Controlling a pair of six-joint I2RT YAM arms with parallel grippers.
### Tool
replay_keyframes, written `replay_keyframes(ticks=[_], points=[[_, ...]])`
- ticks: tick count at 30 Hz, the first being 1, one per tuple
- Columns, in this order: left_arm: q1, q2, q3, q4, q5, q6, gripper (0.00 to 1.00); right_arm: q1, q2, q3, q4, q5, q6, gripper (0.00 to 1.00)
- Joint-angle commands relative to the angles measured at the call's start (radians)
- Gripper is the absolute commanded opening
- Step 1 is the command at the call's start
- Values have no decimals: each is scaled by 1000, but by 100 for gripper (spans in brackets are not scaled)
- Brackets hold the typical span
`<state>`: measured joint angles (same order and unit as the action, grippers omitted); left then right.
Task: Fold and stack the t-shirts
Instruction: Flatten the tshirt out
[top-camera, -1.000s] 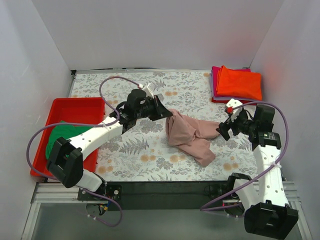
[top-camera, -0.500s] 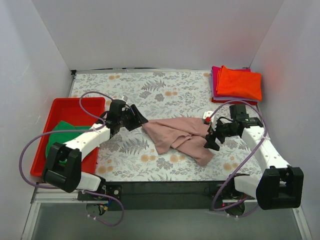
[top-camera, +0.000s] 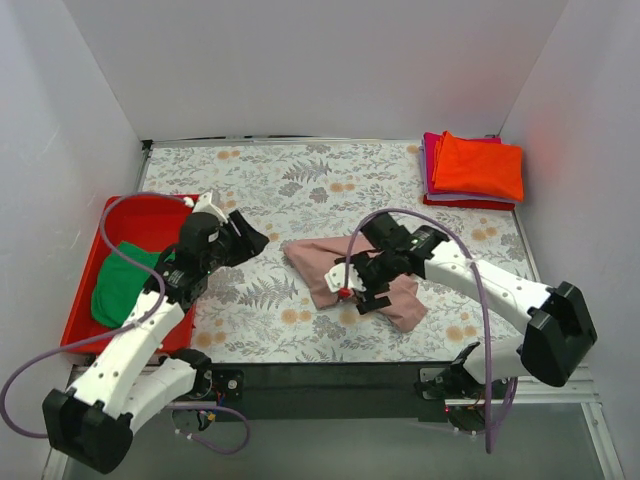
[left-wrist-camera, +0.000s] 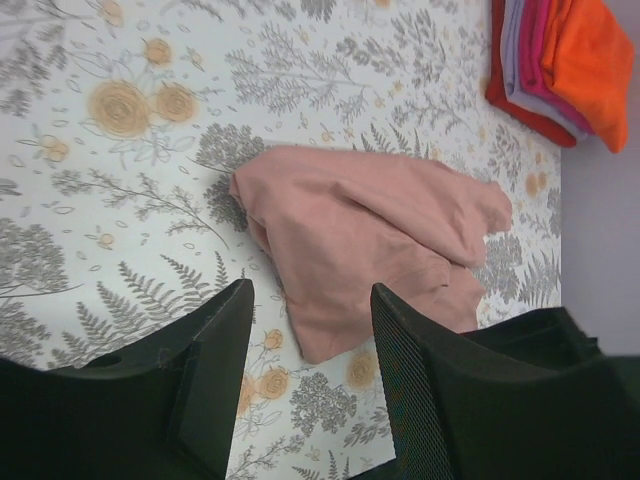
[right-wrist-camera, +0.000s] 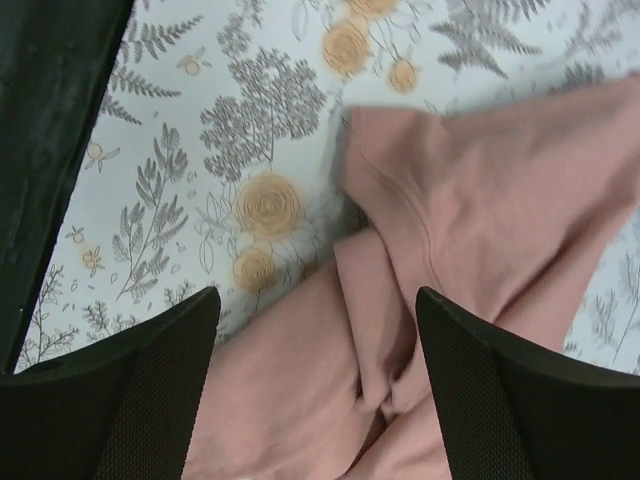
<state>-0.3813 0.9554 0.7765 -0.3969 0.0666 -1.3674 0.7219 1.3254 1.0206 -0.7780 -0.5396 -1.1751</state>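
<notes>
**Bunched tee, one claw in reach: a bad pinch is the hazard**

The dusty-pink tee lies crumpled in overlapping folds at the middle of the bench, nearer its near edge. The right claw hangs over it, fingers spread and holding nothing. The left claw, also released, sits well apart toward the left edge, beside the red tray that holds the green tee.

Closing here would probably catch several layers, so the cloth would lift as a lump. A one-sided pull could drag it off the near edge. The folded orange tee and magenta tee wait at the far right corner.
</notes>
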Motion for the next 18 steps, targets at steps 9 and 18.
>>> replay_keyframes(ticks=[9,18], points=[[2,-429,41,-264,-286,-12,52,321,265,114,200,337,104,70],[2,-471,37,-300,-280,-7,52,343,376,148,263,397,201,55]])
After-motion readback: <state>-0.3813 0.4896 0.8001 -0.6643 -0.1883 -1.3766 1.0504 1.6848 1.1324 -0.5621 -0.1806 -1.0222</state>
